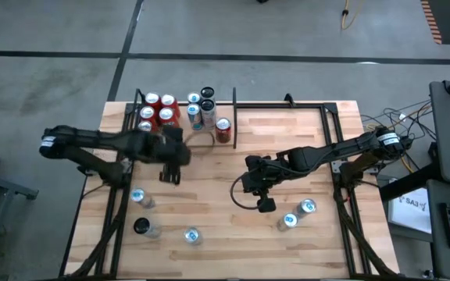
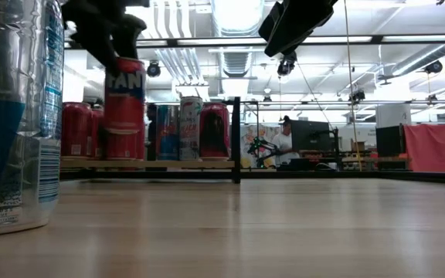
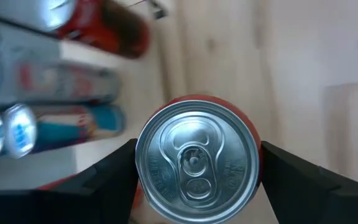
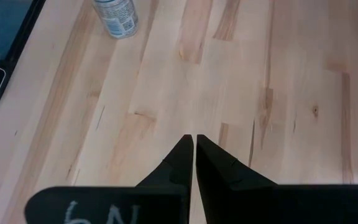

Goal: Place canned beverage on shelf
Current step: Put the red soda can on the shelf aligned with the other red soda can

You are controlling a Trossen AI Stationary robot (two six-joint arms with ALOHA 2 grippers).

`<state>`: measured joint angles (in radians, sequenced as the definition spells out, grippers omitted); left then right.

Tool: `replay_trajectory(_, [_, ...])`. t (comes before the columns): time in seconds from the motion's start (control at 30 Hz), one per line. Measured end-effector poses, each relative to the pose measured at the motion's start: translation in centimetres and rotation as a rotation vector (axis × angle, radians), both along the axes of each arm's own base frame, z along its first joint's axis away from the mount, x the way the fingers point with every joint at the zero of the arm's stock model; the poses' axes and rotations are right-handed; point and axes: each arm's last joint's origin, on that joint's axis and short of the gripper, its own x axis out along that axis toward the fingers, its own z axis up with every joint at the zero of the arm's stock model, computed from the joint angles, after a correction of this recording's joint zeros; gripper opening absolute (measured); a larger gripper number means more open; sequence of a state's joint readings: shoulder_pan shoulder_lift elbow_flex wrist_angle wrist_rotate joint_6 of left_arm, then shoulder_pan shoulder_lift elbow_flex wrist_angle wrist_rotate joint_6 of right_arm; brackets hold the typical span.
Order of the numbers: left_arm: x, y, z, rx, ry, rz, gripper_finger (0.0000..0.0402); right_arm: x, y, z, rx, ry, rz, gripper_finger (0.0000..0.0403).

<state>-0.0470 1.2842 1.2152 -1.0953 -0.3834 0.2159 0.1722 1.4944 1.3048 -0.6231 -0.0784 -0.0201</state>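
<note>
The left gripper [image 3: 197, 171] has its fingers spread wide around a red can [image 3: 196, 162], one on each side of it, clamping it upright. In the low view the can [image 2: 124, 108] hangs just above the shelf [image 2: 149, 164], beside the cans [image 2: 199, 127] already standing there. The right gripper [image 4: 194, 149] is fully closed and holds nothing, hovering over the bare worktop [image 4: 241, 81].

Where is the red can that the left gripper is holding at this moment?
The red can hangs in the left gripper at the shelf front edge, beside the red cans, on the table's left in the high view.
</note>
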Motion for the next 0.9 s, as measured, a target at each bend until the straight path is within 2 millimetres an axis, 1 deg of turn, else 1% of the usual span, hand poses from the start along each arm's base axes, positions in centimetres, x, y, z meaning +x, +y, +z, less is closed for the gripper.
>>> replay_trajectory(0.1, [-0.3, 2.1, 0.4, -0.016, -0.023, 0.035, 0.0271, 0.0, 0.0, 0.0, -0.006, -0.005, 0.008, 0.0009])
replay_trajectory(0.2, [-0.7, 3.8, 0.4, -0.056, -0.068, 0.046, 0.0271, 0.1, 0.0, 0.1, -0.012, -0.015, 0.017, 0.0009])
replay_trajectory(0.37, [-1.3, 6.0, -0.7, -0.051, -0.100, 0.051, 0.0271, 0.1, 0.0, 0.1, -0.011, -0.016, 0.017, 0.0009])
replay_trajectory(0.5, [-1.7, 7.3, -1.6, -0.068, -0.121, 0.071, 0.0271, 0.1, 0.0, 0.1, -0.010, -0.016, 0.016, 0.0009])
replay_trajectory(0.6, [-1.9, 8.0, -2.3, -0.073, -0.099, 0.093, 0.0271, 0.1, 0.0, 0.1, -0.009, -0.017, 0.014, 0.0009])
replay_trajectory(0.77, [-1.5, 9.3, -2.9, -0.074, -0.101, 0.151, 0.0271, 0.2, 0.0, 0.2, -0.007, -0.026, 0.012, 0.0009])
replay_trajectory(0.9, [-1.2, 9.9, -3.4, -0.081, -0.087, 0.172, 0.0271, 0.2, 0.0, 0.2, -0.004, -0.029, 0.009, 0.0009])
